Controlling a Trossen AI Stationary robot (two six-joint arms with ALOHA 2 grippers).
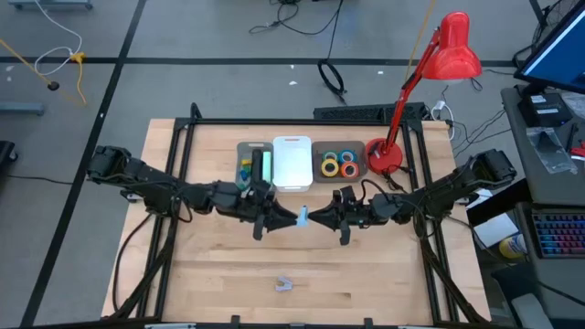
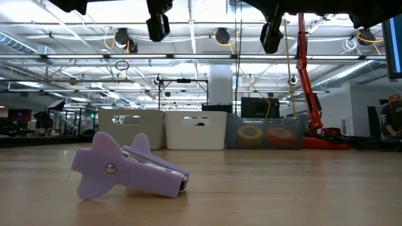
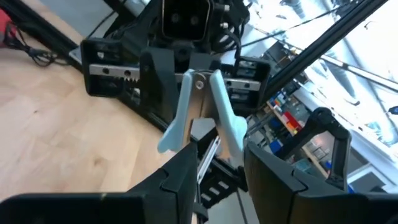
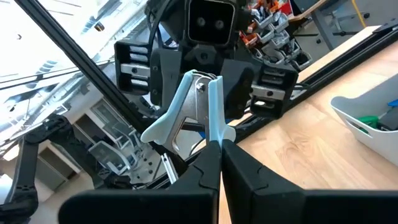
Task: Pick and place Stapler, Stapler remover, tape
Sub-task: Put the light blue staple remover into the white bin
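Observation:
A light-blue stapler remover (image 1: 302,217) hangs high over the table's middle between my two grippers, its pivot (image 4: 200,85) up and its two arms splayed downward. My right gripper (image 4: 221,149) is shut on one arm. My left gripper (image 3: 221,158) is open, its fingers on either side of the other arm (image 3: 231,124) and the metal jaws. A purple stapler remover (image 1: 284,283) lies on its side near the table's front edge. A green stapler (image 1: 265,167) sits in the far-left bin. The tape rolls (image 1: 340,163) lie in the far-right bin. My right gripper pinches one blue arm of the light-blue remover near its lower, flared end (image 4: 216,132) between its two fingertips, across the arm's thin side. The fingers come level from the table's right. The remover stands upright, lifted clear. I cannot tell whether my left gripper touches the remover.
Three bins stand in a row at the table's far edge, the middle one white (image 1: 292,163). A red desk lamp (image 1: 386,155) stands just right of them, its head reaching beyond the table. Bare wood lies around the purple remover (image 2: 125,172).

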